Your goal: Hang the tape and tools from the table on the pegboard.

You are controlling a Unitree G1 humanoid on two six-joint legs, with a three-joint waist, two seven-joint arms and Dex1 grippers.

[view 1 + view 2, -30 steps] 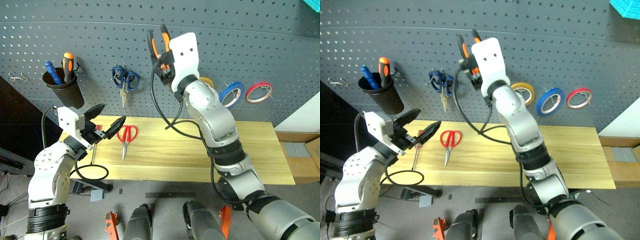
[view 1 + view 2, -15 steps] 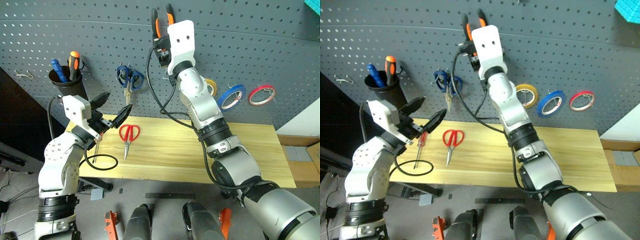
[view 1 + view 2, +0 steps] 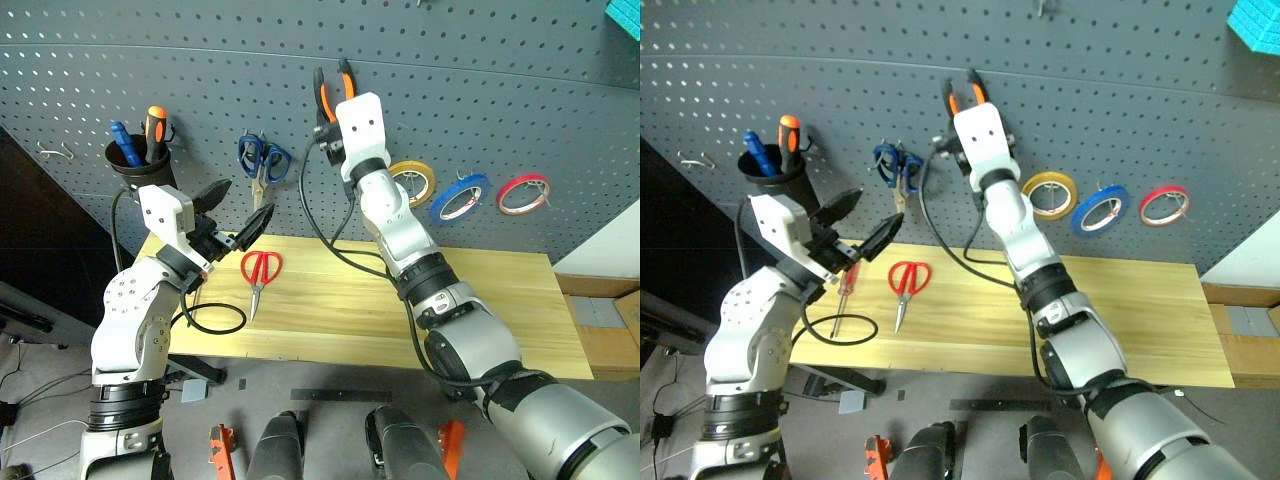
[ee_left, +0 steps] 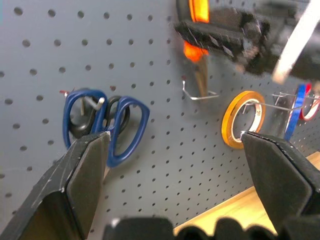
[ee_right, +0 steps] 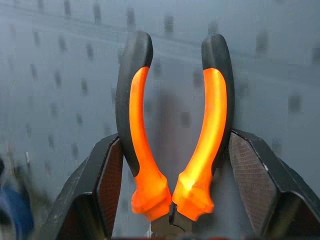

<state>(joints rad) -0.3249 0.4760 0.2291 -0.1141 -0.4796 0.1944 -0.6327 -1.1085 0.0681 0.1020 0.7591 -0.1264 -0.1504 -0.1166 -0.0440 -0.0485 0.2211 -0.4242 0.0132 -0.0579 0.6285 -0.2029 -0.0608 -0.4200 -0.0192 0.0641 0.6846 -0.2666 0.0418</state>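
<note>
Pliers raised at the pegboard

Right gripper (image 5: 172, 165) clamps the pliers (image 5: 172, 125), handles upward, against the pegboard (image 3: 500, 90); left gripper (image 3: 232, 212) spread wide, empty, above the table (image 3: 500, 300); red-handled scissors (image 3: 257, 272) lie flat on it.

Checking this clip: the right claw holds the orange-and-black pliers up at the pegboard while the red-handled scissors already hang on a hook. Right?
Not quite. The red-handled scissors lie on the table, as the left eye view shows. The right claw does hold the pliers at the pegboard.
</note>
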